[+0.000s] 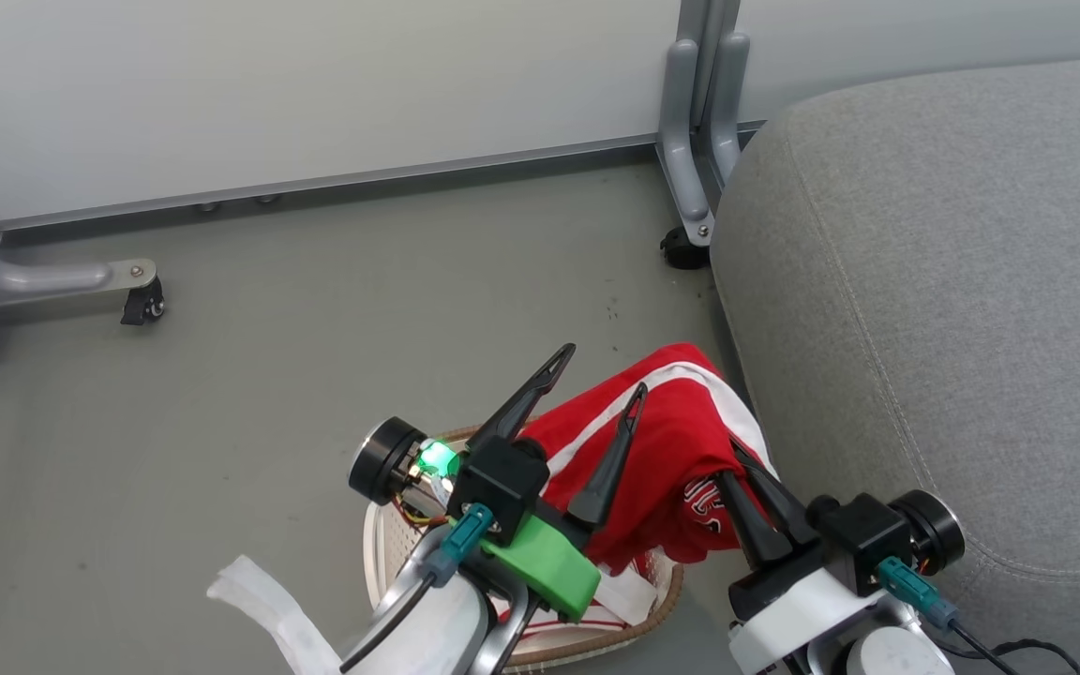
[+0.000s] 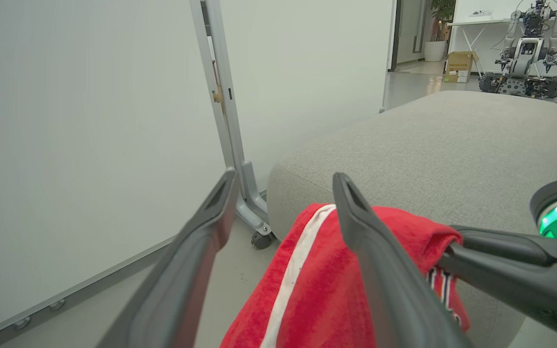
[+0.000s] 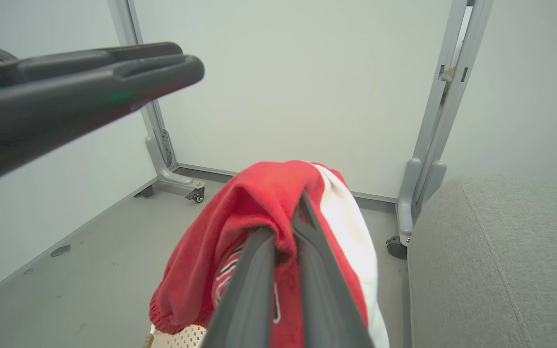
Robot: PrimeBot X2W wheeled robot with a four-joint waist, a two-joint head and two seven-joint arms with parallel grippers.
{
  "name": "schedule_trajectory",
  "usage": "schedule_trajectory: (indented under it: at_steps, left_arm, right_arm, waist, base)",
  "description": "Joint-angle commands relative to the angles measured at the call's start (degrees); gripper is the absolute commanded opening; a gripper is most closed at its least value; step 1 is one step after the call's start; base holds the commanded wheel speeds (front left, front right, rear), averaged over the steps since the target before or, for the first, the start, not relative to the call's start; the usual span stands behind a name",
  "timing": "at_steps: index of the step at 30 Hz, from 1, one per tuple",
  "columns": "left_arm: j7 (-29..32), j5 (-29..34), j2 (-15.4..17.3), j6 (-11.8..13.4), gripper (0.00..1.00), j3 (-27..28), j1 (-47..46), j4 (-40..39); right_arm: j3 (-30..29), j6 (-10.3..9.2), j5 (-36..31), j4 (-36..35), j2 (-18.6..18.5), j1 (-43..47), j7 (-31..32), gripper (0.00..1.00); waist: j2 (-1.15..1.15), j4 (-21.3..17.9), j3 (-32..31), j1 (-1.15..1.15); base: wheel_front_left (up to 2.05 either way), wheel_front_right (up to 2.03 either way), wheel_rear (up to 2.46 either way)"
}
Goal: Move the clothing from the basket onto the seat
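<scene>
Red clothing (image 1: 671,441) hangs at lower centre, pinched in the right gripper (image 1: 735,469); the left gripper (image 1: 601,373) beside it stands spread wide.

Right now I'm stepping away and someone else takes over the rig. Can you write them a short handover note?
Left gripper: open, fingers spread above the basket, gripping nothing.
Right gripper: shut on the red garment, pinching a bunched fold.
Things: the red garment with its white stripe hangs lifted over the basket, close to the near edge of the seat. More red-and-white fabric lies in the basket.
Done: one garment is picked up.
Left: carry it over and release it on the seat, where no clothing lies yet in these views, then fetch the fabric from the basket.
</scene>
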Motion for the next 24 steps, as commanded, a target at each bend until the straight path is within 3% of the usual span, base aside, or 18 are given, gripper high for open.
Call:
schedule_trajectory:
  at_steps: [1, 11, 17, 24]
  left_arm:
    - [-0.2, -0.4, 0.5, 0.4, 1.0, 0.0, -0.9, 0.1]
    - [-1.1, -0.5, 2.0, 1.7, 1.0, 1.4, -1.3, 0.5]
    - [-3.1, -0.1, 6.0, 4.5, 1.0, 5.6, -0.3, 2.1]
    - [-4.7, -0.7, 10.1, 4.7, 1.0, 9.6, 1.7, 1.7]
  right_arm:
    - [-0.2, -0.02, 0.3, -0.2, -0.1, -0.5, -0.2, 0.0]
    - [-1.3, -0.02, 0.1, -0.6, 0.5, -1.6, -0.2, 0.0]
    - [-3.1, -0.02, 0.3, -1.9, 1.7, -3.0, -0.2, 0.0]
    - [-5.2, -0.02, 1.0, -3.6, 3.3, -2.9, -0.2, 0.0]
  waist:
    - [0.0, -0.1, 0.2, 0.0]
    - [0.0, -3.5, 2.3, 0.0]
    - [0.0, -10.4, 5.1, 0.0]
    - [0.0, -19.0, 7.9, 0.0]
  base:
    - [0.0, 0.0, 0.0]
    - [0.0, 0.0, 0.0]
    - [0.0, 0.0, 0.0]
    - [0.0, 0.0, 0.0]
